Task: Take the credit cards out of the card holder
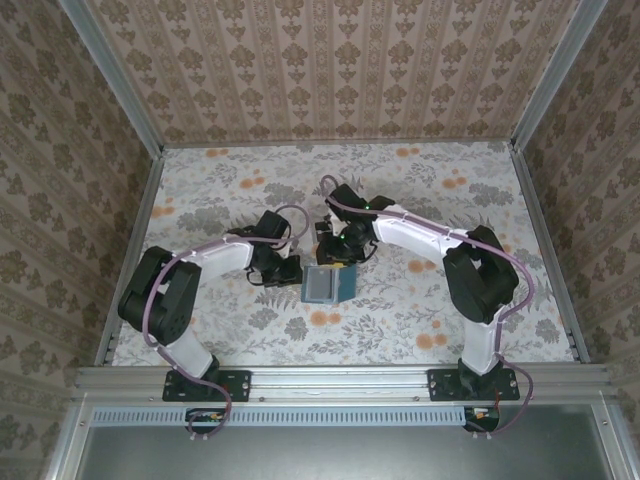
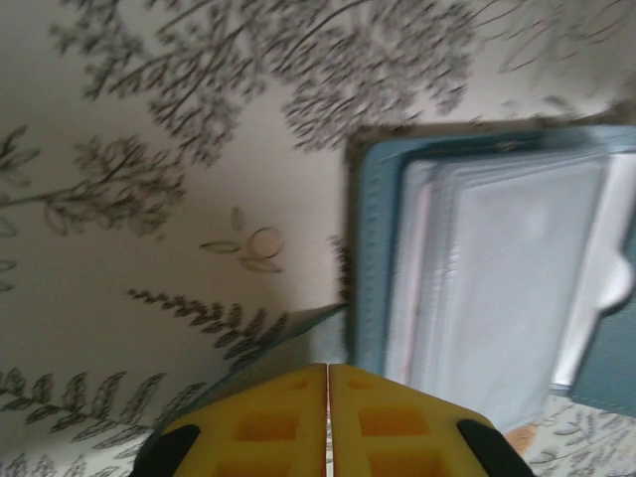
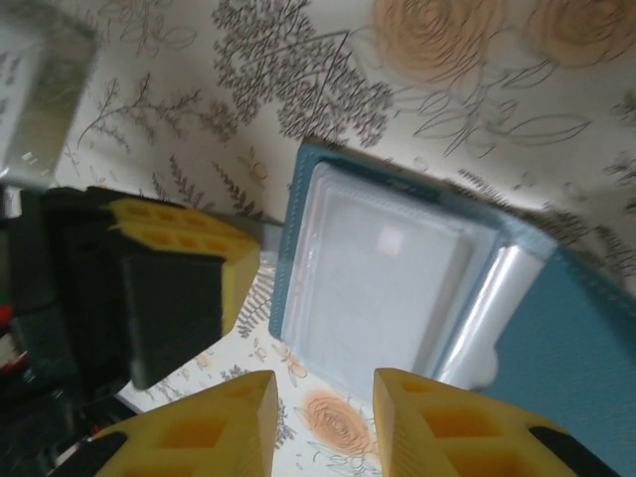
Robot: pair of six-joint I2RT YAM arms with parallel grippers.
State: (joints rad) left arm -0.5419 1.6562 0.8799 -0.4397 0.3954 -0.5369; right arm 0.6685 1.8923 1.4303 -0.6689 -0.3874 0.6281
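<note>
The teal-blue card holder (image 1: 327,286) lies open on the floral table, its greyer-blue inside up. Clear sleeves in it cover a pale credit card (image 2: 507,278) (image 3: 383,278). In the left wrist view the card holder (image 2: 370,248) shows its left rim. My left gripper (image 2: 328,376) (image 1: 292,270) is at that rim, shut on a thin teal-grey sheet (image 2: 293,338) that reaches out from the holder's corner. I cannot tell whether this is a card or a flap. My right gripper (image 3: 326,388) (image 1: 336,260) hovers open by the card holder (image 3: 290,234), nothing between its fingers.
The left gripper's yellow and black fingers (image 3: 174,243) sit close to the holder's left side in the right wrist view. The holder's second teal panel (image 3: 571,333) stands tilted up on the right. Patterned walls (image 1: 340,60) enclose the table.
</note>
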